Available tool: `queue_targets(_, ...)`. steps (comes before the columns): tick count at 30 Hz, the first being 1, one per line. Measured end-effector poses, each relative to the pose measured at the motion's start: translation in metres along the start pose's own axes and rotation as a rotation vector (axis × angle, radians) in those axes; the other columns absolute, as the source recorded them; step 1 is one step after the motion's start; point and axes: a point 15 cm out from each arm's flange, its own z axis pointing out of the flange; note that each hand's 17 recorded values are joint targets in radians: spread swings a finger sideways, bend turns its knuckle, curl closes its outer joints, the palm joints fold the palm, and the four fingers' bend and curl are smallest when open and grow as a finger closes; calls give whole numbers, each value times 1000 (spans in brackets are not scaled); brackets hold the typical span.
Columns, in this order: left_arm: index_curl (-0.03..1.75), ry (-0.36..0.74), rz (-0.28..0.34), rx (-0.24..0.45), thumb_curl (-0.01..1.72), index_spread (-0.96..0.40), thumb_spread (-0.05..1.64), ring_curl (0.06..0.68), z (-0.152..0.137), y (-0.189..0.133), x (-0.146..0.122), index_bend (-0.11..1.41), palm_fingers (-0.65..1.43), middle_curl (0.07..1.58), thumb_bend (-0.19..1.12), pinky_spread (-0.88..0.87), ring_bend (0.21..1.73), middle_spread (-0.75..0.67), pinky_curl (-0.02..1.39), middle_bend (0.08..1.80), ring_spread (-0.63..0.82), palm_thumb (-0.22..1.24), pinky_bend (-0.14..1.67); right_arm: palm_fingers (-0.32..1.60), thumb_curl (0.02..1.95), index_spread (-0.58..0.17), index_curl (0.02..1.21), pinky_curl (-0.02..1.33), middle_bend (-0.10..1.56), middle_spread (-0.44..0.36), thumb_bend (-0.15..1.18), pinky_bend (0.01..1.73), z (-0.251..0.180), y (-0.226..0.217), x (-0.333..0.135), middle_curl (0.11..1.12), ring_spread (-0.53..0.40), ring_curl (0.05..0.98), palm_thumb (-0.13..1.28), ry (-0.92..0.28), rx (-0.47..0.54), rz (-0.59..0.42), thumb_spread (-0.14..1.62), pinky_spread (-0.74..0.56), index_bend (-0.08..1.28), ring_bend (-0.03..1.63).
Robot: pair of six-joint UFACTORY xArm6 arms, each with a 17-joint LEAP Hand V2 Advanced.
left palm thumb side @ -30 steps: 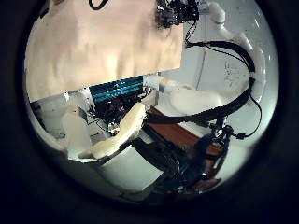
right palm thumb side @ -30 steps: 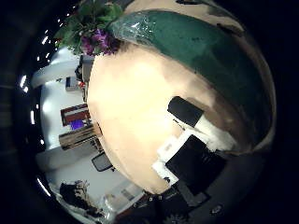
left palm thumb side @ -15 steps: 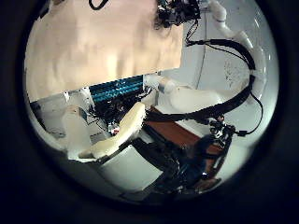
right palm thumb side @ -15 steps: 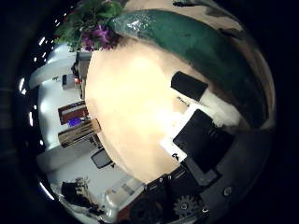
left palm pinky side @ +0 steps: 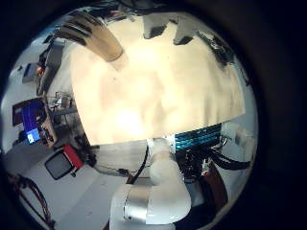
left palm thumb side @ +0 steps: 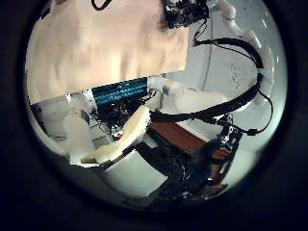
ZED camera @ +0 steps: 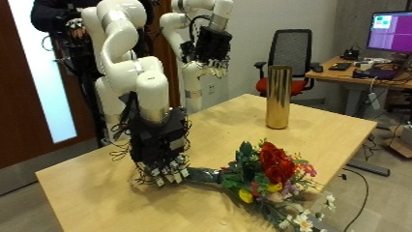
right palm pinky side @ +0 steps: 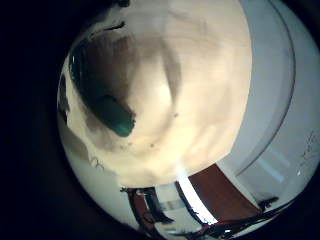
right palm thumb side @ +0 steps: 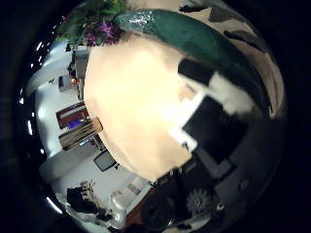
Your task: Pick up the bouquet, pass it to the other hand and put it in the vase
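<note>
Right hand [ZED camera: 162, 155] has dropped closer onto green-wrapped stem of red-and-purple flower bouquet [ZED camera: 264, 175] lying on wooden table [ZED camera: 90, 179]; fingers relaxed, touching wrap. Left hand [ZED camera: 206, 45] hangs high, loosely apart, to the left of gold cylindrical vase [ZED camera: 277, 97].

Bouquet [ZED camera: 264, 176] on table [ZED camera: 90, 184]; vase [ZED camera: 279, 97] behind

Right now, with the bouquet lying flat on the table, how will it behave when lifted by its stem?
The bouquet of red, yellow and white flowers looks top-heavy: its broad head would probably droop from the thin dark green wrapped stem. That smooth stem may slip or twist. The blooms probably crush easily.
</note>
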Motion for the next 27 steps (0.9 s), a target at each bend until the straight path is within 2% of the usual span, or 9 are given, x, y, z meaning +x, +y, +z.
queue_targets(3, 338, 0, 1, 0, 302, 259, 963, 198, 0, 0, 0, 174, 174, 338, -28, 561, 432, 362, 270, 233, 581, 435, 188, 431, 401, -239, 458, 12, 501, -95, -37, 803, 1, 0, 0, 405, -150, 244, 637, -5, -1, 3, 1001, -113, 175, 878)
queue_targets(5, 338, 1, 1, 2, 302, 259, 963, 198, 0, 1, 0, 174, 175, 338, -28, 561, 431, 357, 269, 234, 582, 435, 188, 324, 389, -207, 440, 5, 437, -7, -39, 817, 2, 0, -1, 380, -56, 206, 593, -10, -4, 6, 1012, 27, 189, 792)
queue_targets(11, 337, 1, 2, 2, 302, 259, 963, 201, 0, 0, 0, 173, 176, 339, -28, 561, 432, 354, 269, 238, 581, 435, 187, 281, 362, -148, 397, 7, 379, 128, -32, 791, 19, 1, -2, 351, 92, 172, 509, -7, -38, 7, 1022, 232, 171, 740)
queue_targets(16, 337, 2, 1, 1, 302, 258, 963, 203, 0, 1, 0, 173, 176, 339, -28, 561, 432, 354, 269, 236, 580, 435, 187, 279, 351, -120, 365, 13, 385, 163, -28, 739, 31, -3, -4, 348, 128, 169, 497, -3, -53, 19, 1021, 268, 165, 737)
queue_targets(21, 336, 2, -1, 0, 302, 258, 963, 204, 1, 0, 0, 174, 175, 338, -28, 561, 435, 354, 268, 235, 580, 435, 188, 320, 353, -105, 348, 16, 416, 171, -23, 690, 34, -4, -2, 353, 114, 168, 514, 8, -58, 23, 1017, 253, 175, 753)
queue_targets(26, 336, 2, 0, 0, 302, 259, 963, 203, 0, -2, 0, 174, 175, 338, -28, 561, 439, 354, 268, 232, 581, 435, 188, 422, 365, -105, 348, 7, 451, 130, -22, 631, 28, -12, -4, 358, 45, 172, 569, 8, -51, 21, 1008, 188, 189, 802)
queue_targets(27, 336, 2, -1, 0, 302, 259, 963, 202, 0, -1, 0, 174, 174, 338, -28, 561, 439, 354, 268, 232, 582, 435, 188, 526, 375, -127, 350, -6, 494, 94, -11, 610, 29, -12, -4, 369, 0, 175, 610, 9, -54, 20, 1008, 146, 195, 845)
